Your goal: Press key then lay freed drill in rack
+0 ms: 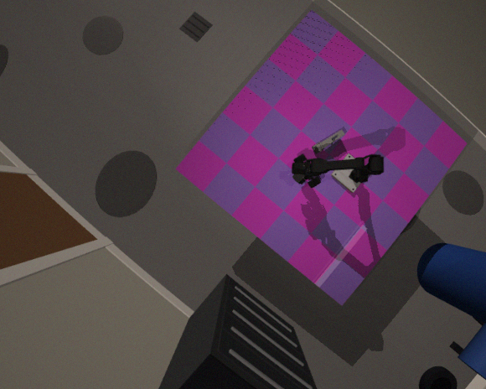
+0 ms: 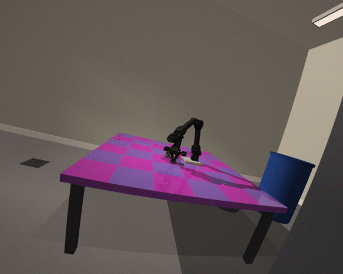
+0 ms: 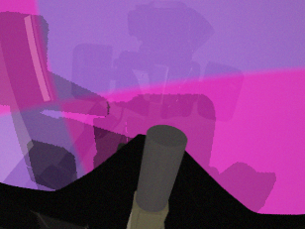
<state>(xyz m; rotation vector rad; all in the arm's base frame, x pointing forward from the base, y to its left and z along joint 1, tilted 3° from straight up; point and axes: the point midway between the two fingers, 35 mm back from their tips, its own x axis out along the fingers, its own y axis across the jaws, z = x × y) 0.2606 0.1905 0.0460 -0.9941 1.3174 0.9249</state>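
My gripper (image 1: 306,173) (image 2: 174,158) is shut on the drill (image 3: 159,170), a grey cylinder that stands up between the black fingers in the wrist view. The gripper hangs low over the pink and purple checkered table (image 1: 252,159) (image 2: 128,174) (image 3: 257,123), near its middle. A small grey fixture (image 1: 330,142) (image 2: 167,153) lies on the table just beyond the gripper; I cannot tell whether it is the rack or the key block. In the top and exterior views the drill is hidden by the arm.
The arm's base stands on a white plate (image 1: 345,178) (image 2: 192,161) close beside the gripper. A blue barrel (image 1: 466,285) (image 2: 284,186) stands off the table's corner. A dark cabinet (image 1: 252,335) stands on the floor beside the table.
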